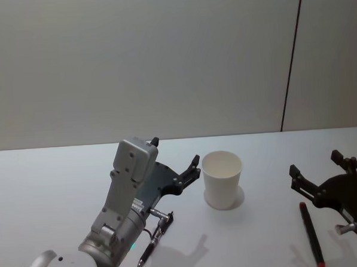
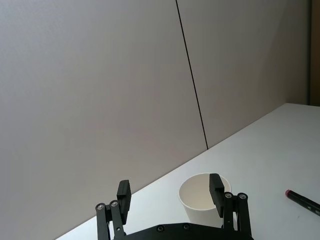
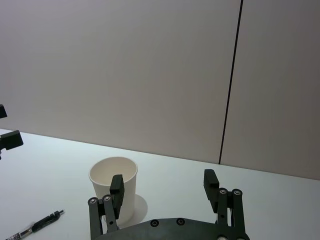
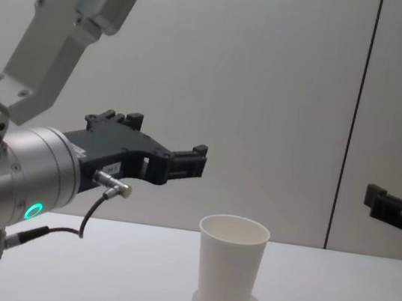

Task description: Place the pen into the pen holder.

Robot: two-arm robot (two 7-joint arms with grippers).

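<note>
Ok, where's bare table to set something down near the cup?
Bare table lies between the paper cup and the right gripper by the red-tipped pen, and left of the left gripper. Tightest: left gripper to cup, black pen beside that arm.

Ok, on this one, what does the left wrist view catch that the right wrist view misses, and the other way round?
Left wrist, not right wrist: the red-tipped pen lying on the table. Right wrist, not left wrist: the right gripper with fingers open, and the black pen lying flat. Both: the white paper cup, upright, and the left gripper, open, up close in its own view and as a fingertip at the edge of the other.
</note>
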